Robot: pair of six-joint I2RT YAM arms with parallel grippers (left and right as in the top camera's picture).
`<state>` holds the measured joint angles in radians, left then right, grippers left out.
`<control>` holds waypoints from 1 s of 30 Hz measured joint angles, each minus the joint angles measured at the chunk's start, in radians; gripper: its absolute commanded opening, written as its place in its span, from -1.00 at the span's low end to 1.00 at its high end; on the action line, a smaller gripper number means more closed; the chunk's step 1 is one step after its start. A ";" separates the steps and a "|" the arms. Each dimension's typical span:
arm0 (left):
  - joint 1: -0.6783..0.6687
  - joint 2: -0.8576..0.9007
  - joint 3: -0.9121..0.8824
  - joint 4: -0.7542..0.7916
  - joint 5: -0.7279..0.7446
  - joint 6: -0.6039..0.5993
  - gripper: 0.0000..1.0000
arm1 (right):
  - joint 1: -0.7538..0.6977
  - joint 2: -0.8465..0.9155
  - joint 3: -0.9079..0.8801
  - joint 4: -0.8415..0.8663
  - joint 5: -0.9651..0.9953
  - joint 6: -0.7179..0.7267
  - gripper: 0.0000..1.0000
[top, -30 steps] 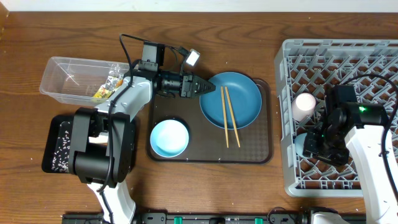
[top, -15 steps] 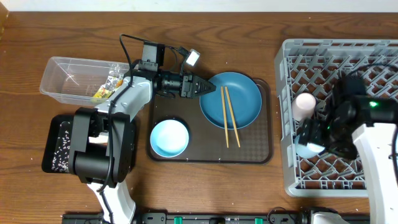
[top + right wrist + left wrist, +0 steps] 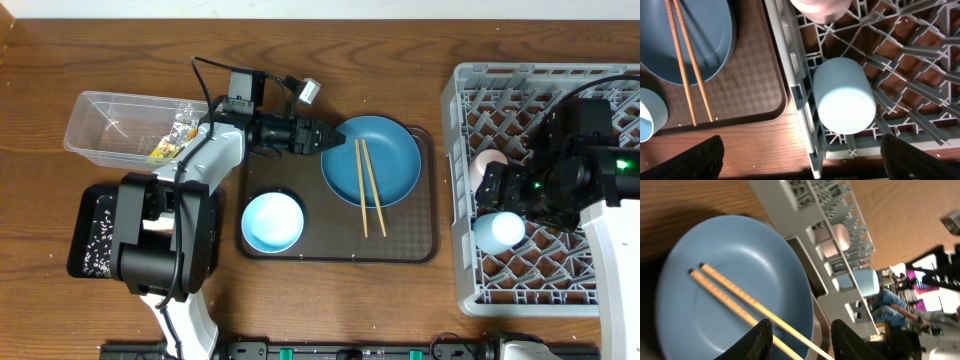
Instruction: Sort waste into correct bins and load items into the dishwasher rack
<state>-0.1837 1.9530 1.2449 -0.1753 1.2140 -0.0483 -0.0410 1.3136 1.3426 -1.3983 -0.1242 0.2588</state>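
Right jaws: the right gripper stands spread wide and empty. A second ago it was part-closed, low over the rack. You have let go and lifted off.
Released item: the light blue cup sits free in the dishwasher rack, by its near left edge. Its closed flat end faces the camera, so it is probably mouth-down, but you should check for tilt.
Neighbour: the pink cup is just beside it in the rack, unmoved.
Left jaws: the left gripper is set narrow, a little wider than a second ago, and grips nothing. It stays at the left rim of the blue plate.
Within reach: the two chopsticks lie side by side across the plate.
Further out: the light blue bowl sits on the brown serving tray, not yet loaded.
Meaning: both cups are racked; plate, bowl and chopsticks remain.
Next, as judged: the left arm looks placed for the chopsticks. They are thin and lie flat, so expect a fiddly pinch.
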 measured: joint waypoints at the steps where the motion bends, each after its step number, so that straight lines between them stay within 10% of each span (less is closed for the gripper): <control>1: 0.000 0.000 0.000 0.000 -0.015 -0.013 -0.17 | 0.000 0.000 0.000 0.000 -0.001 0.000 0.99; 20: -0.006 -0.003 0.000 -0.072 -0.129 -0.087 -0.18 | 0.000 0.000 0.000 0.000 -0.010 0.000 0.98; 30: -0.195 -0.119 0.000 -0.142 -0.562 -0.087 -0.18 | 0.000 0.000 0.000 0.000 -0.011 0.000 0.98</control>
<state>-0.3782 1.8343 1.2446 -0.3176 0.6518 -0.1349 -0.0410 1.3136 1.3426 -1.3979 -0.1352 0.2584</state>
